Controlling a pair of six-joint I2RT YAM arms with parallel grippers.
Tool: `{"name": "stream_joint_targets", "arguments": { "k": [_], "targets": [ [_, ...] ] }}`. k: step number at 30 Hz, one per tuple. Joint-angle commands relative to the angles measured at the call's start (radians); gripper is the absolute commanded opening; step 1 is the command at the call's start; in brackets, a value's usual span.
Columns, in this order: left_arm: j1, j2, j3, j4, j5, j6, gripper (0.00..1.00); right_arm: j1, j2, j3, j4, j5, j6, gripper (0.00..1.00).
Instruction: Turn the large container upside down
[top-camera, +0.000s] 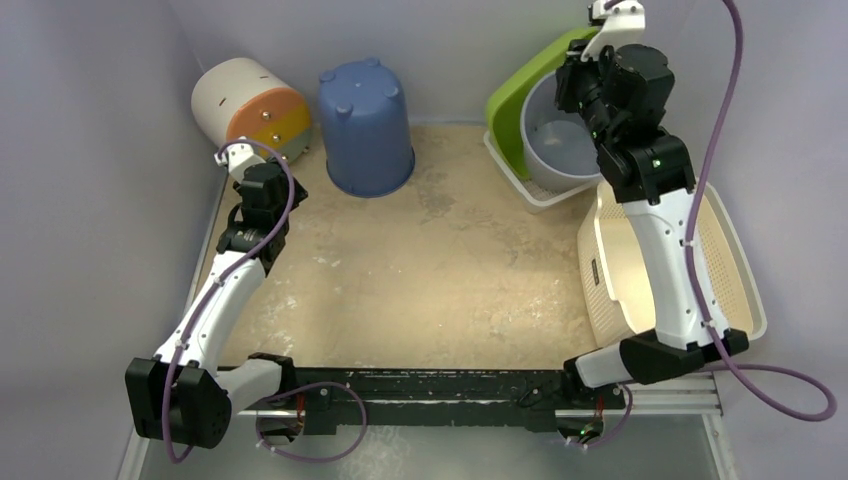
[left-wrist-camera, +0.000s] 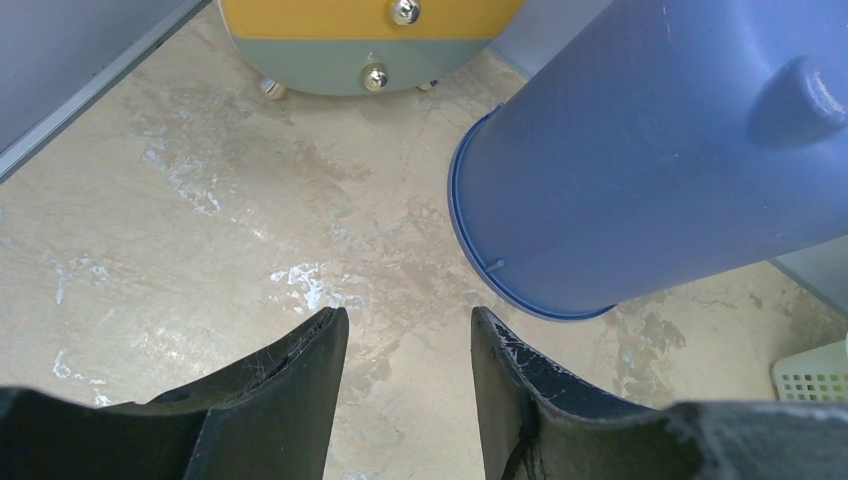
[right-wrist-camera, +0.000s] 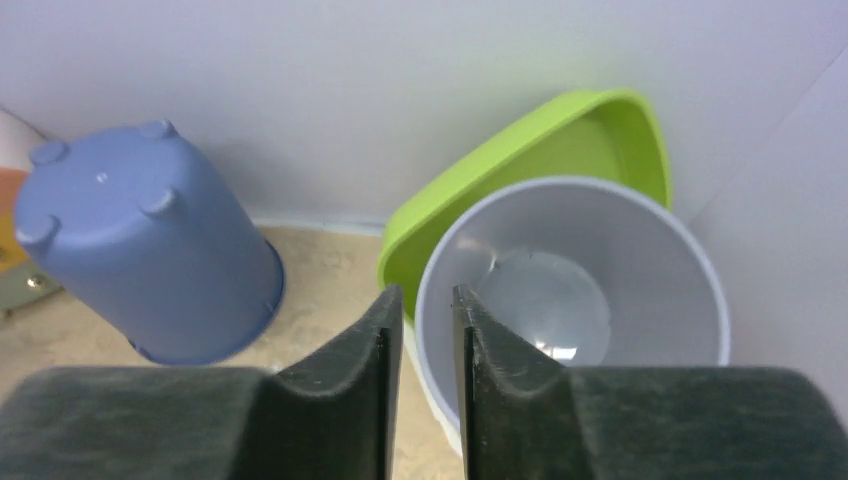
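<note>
The large blue container (top-camera: 366, 125) stands upside down at the back of the table, its rim on the surface and its footed base on top; it leans a little. It also shows in the left wrist view (left-wrist-camera: 650, 150) and the right wrist view (right-wrist-camera: 140, 240). My left gripper (top-camera: 270, 180) is open and empty, well above the table just left of the container's rim (left-wrist-camera: 410, 315). My right gripper (top-camera: 580, 85) is raised high at the back right, jaws a narrow gap apart and holding nothing (right-wrist-camera: 427, 292), above the near rim of a grey bucket (right-wrist-camera: 570, 270).
The grey bucket (top-camera: 560, 145) stands upright in a white tray (top-camera: 540, 195) with a green tub (top-camera: 520, 90) leaning behind it. A white and orange cylinder (top-camera: 250, 105) lies at the back left. A white perforated basket (top-camera: 720, 260) sits at the right edge.
</note>
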Motion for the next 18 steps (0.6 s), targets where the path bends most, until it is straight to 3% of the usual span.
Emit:
{"name": "stream_joint_targets", "arguments": {
  "k": [1,7,13,18],
  "targets": [
    [0.004,-0.020,-0.002,0.029,-0.002,0.001,0.48,0.002,0.055,-0.041,-0.138,-0.020,-0.022,0.33],
    [0.004,-0.029,-0.021,0.040,-0.002,-0.023,0.48,0.002,0.066,-0.160,-0.169,-0.057,-0.060,0.61],
    [0.003,-0.031,-0.026,0.050,-0.001,-0.031,0.48,0.002,0.107,-0.262,-0.170,-0.064,-0.067,0.71],
    [0.004,-0.032,-0.030,0.059,0.004,-0.036,0.48,0.002,0.131,-0.363,-0.117,0.091,-0.024,0.72]
  ]
}}
